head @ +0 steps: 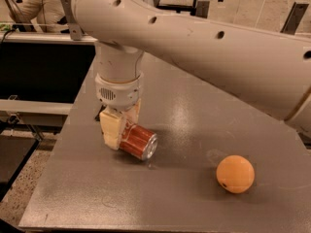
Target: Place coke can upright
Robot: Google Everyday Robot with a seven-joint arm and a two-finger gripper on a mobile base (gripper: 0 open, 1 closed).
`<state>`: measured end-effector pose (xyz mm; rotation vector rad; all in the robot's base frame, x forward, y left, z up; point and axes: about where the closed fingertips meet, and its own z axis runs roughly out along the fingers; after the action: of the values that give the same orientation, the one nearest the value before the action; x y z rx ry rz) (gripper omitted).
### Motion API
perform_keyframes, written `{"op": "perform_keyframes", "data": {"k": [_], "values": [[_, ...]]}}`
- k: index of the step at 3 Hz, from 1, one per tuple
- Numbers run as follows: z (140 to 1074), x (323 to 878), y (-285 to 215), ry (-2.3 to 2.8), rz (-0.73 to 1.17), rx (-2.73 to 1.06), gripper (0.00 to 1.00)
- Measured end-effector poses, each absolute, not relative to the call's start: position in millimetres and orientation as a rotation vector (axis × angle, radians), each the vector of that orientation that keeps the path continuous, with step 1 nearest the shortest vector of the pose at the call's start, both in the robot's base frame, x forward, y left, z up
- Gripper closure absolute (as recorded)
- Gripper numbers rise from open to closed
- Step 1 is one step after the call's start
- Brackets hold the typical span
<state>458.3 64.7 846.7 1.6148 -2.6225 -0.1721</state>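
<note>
The coke can (139, 141) is red with a silver end. It lies tilted on its side, the silver end facing lower right, just above the grey table (194, 101) at its left middle. My gripper (123, 129) hangs from the big white arm and is closing on the can's upper left part. One cream finger (111, 129) shows on the can's left, the other is partly hidden behind it.
An orange (235, 174) sits on the table to the right of the can, well apart from it. The table's left edge (58, 144) and front edge are close by. A person in white (34, 8) is at the far back left.
</note>
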Motion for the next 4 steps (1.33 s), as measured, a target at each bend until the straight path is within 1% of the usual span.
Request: {"op": "perform_keyframes", "data": {"k": [1,2,3,4], "values": [[871,464,66,-2.632,-0.241,1.700,0.88],[903,475,63,-2.658,-0.317,1.843,1.00],[927,485,58,-2.682,-0.442,1.978,1.00],[946,501,44,-2.764,-0.672,2.125,1.00]]}}
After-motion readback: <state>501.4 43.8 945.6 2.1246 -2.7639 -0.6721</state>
